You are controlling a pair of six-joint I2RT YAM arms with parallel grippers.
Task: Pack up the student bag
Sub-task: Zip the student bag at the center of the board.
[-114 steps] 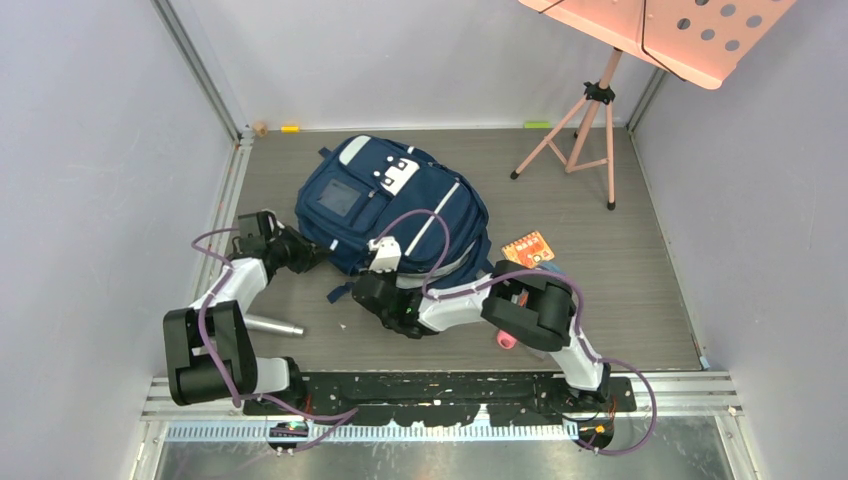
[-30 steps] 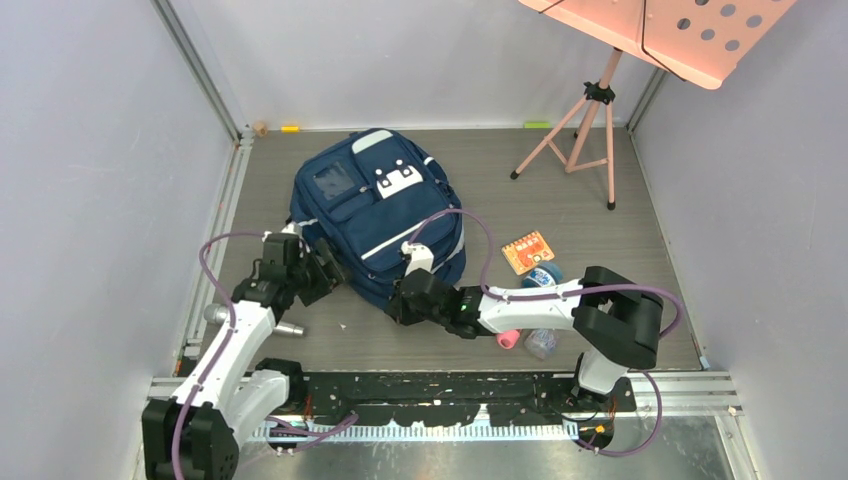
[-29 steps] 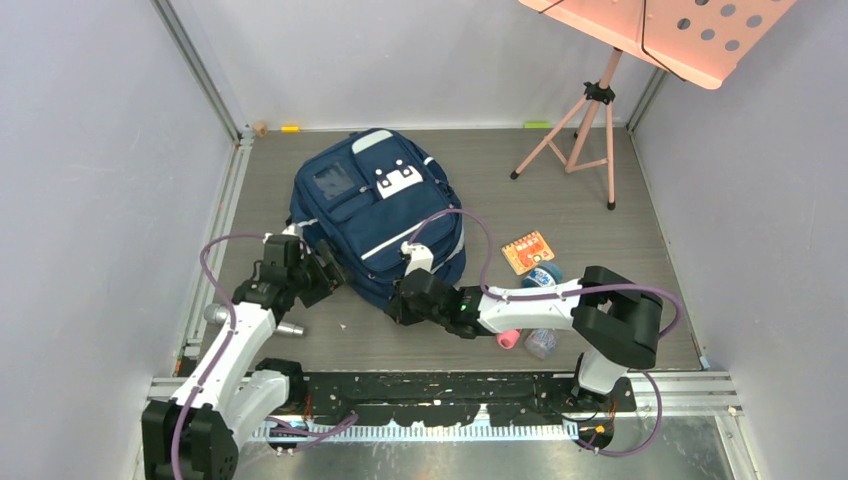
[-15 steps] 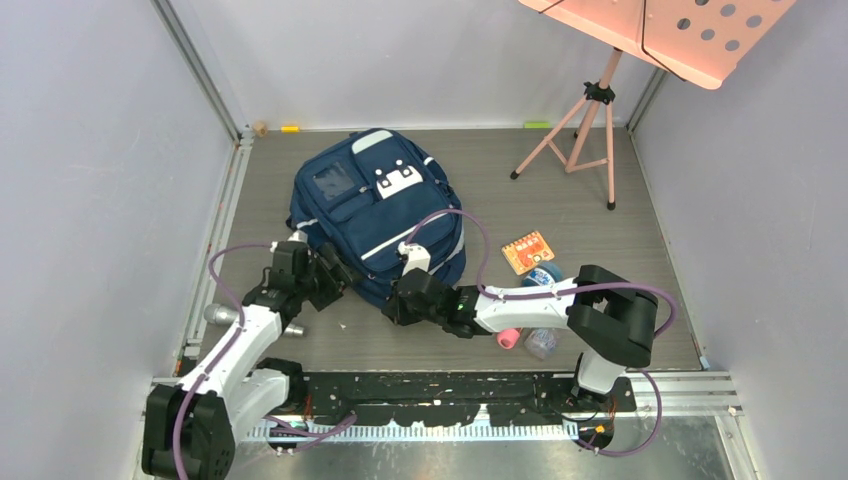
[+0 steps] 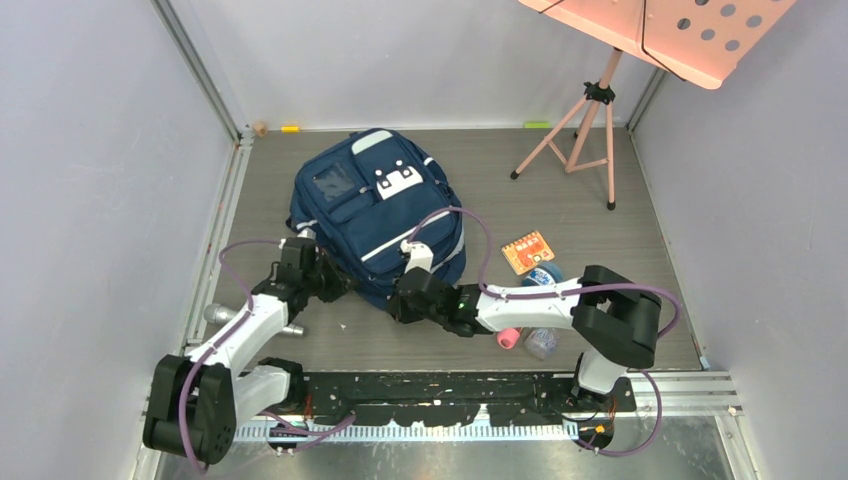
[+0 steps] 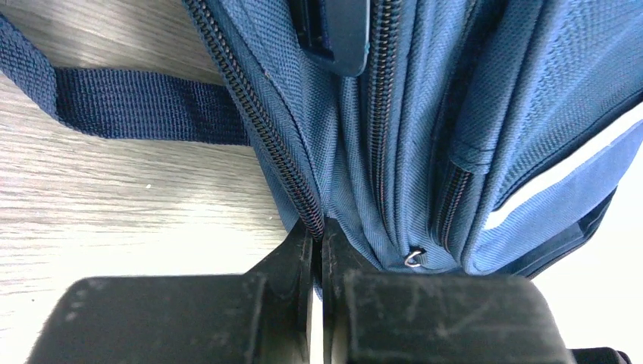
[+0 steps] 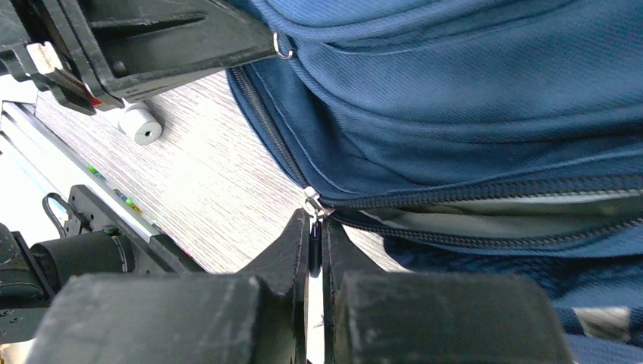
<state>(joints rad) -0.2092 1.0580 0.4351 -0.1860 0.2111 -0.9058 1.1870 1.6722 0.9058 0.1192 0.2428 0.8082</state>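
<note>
The student bag [image 5: 375, 210], navy with pale stripes and a white patch, lies flat on the grey table. At its near left corner my left gripper [image 5: 334, 284] is shut on the edge of the zipper track [image 6: 258, 129], jaws pinched together at the seam [image 6: 318, 227]. A navy strap [image 6: 136, 114] trails off to the left. My right gripper [image 5: 396, 300] is at the bag's near edge, shut on the metal zipper pull [image 7: 312, 206]. Right of the pull the zipper gapes a little and shows grey lining [image 7: 493, 221].
A silver cylinder [image 5: 216, 315] lies under the left arm. An orange card [image 5: 527, 250], a clear bottle [image 5: 541, 342] and a pink object [image 5: 507, 340] lie right of the bag. A pink music stand [image 5: 590, 110] stands back right. Walls enclose the table.
My left arm has shifted at the bag's corner and its gripper has closed on the zipper edge. The right gripper has kept its hold while moving.
</note>
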